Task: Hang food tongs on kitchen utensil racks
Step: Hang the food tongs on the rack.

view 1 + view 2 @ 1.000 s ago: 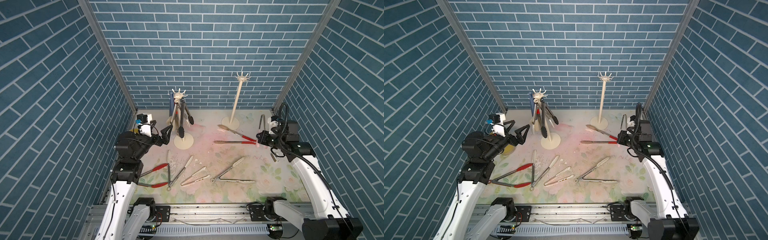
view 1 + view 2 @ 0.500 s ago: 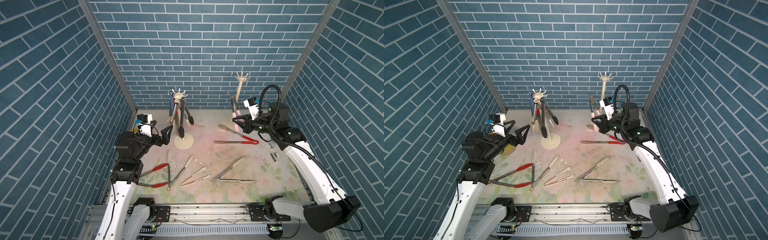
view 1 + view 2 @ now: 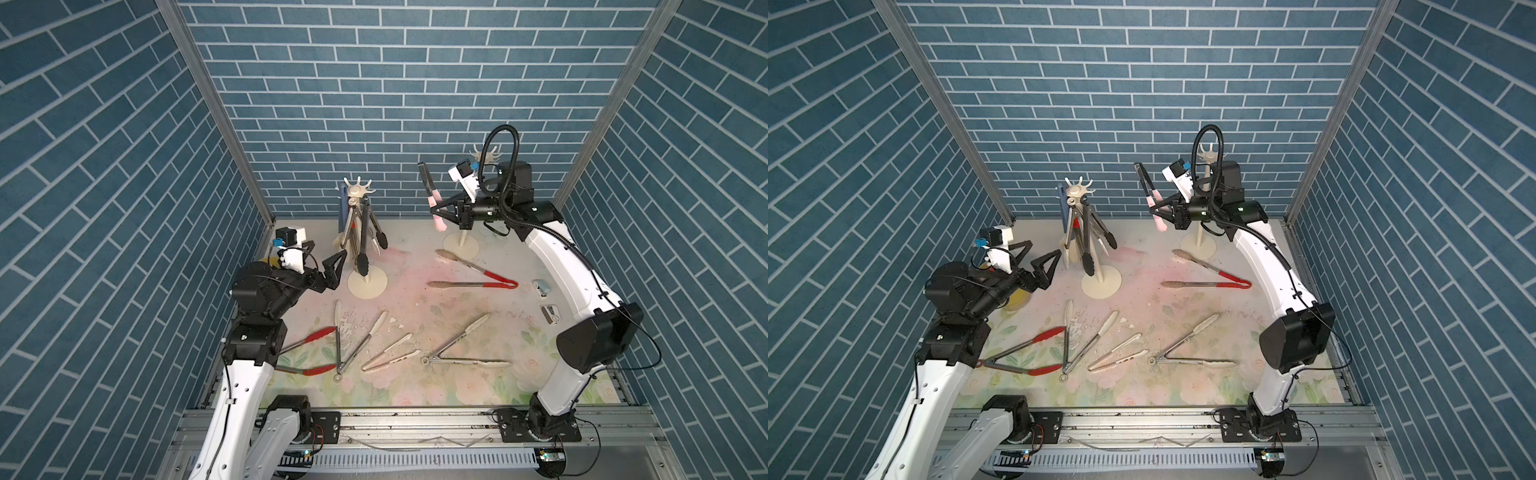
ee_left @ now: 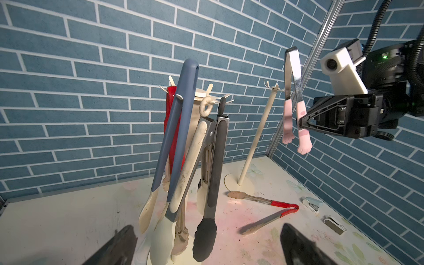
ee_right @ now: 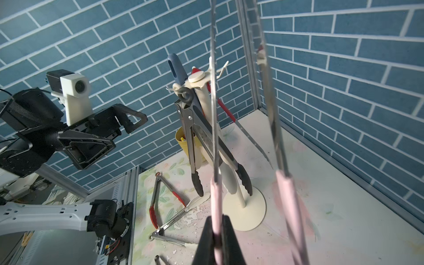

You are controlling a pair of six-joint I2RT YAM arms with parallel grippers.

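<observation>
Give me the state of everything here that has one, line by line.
left hand, open, empty.
right hand, shut on one arm of the pink-tipped steel tongs.
pink-tipped steel tongs, held aloft, hinge up, unhung.
cream utensil rack by the left hand, upright, hung with several tongs.
cream utensil rack behind the right hand, upright, hooks bare.
red-handled steel tongs, lying flat, spread open.

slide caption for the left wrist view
right hand grips pink-tipped tongs by one arm, raised near the bare rack
</observation>
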